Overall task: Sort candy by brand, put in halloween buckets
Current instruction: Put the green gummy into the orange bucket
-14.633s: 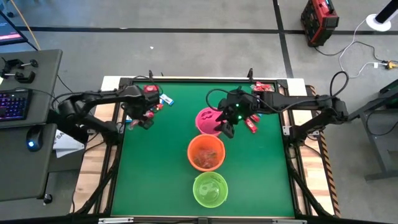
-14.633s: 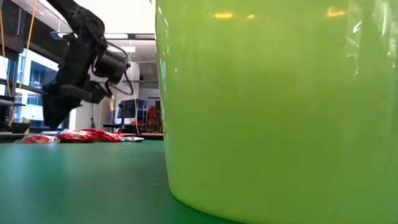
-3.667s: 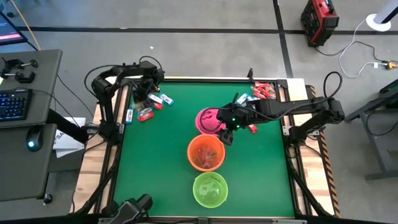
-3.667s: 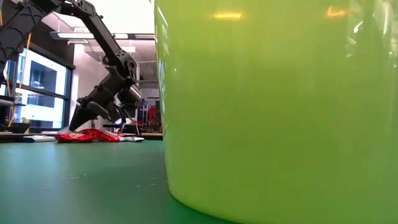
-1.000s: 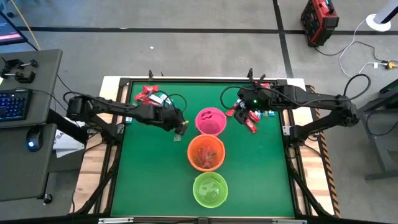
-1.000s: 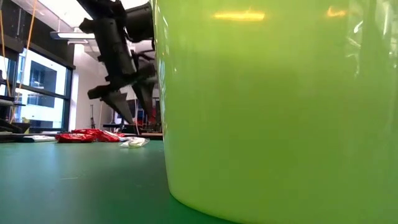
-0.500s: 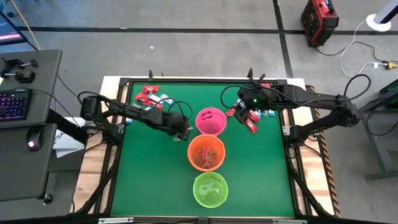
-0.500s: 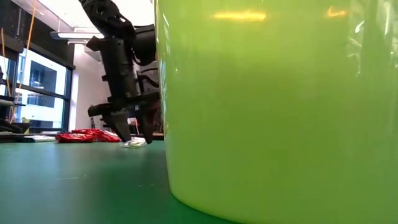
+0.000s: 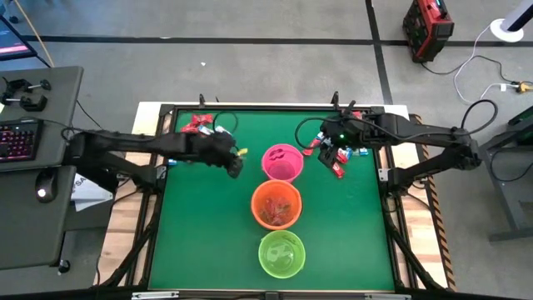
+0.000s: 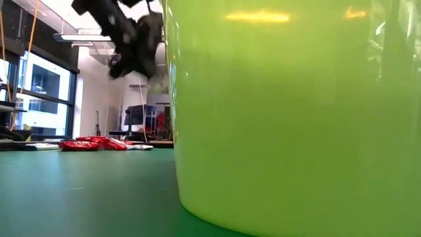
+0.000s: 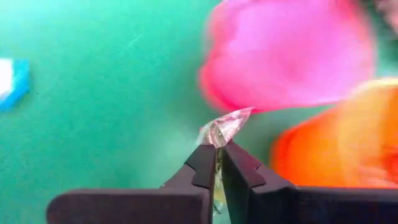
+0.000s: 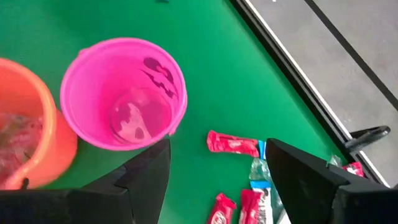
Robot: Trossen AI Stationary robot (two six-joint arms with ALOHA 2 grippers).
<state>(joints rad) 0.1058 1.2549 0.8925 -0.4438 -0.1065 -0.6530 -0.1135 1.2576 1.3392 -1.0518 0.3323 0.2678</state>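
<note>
The work surface is a green mat (image 9: 200, 233) in a dark frame, standing on a grey floor with taped lines; a desk with a keyboard (image 9: 18, 138) sits beyond the left arm's base.

The left gripper (image 11: 217, 163) is raised above the mat, as the low view shows. Its jaws are clenched on a small pale, crinkled wrapper (image 11: 222, 129), which sticks out past the fingertips (image 11: 202, 163). Just ahead of this gripper stands the pink bucket (image 9: 282, 162), not touching it. The orange bucket (image 9: 276, 203) sits just beyond the pink one, to one side, and the lime green bucket (image 9: 281, 252) is farther along the same row, filling most of the low view. Behind the left gripper, near the far left corner of the mat, lies a small cluster of red and blue-and-white candies (image 9: 198, 125).

The right gripper (image 12: 217, 165) hovers on the opposite side of the pink bucket with its jaws spread wide and nothing between them. Directly below and ahead of it, several red packets (image 12: 232, 144) and one blue-and-white packet (image 12: 260, 169) lie flat on the mat. The pink bucket is near this gripper, its inside bearing dark printed shapes. The orange bucket holds wrapped pieces.
</note>
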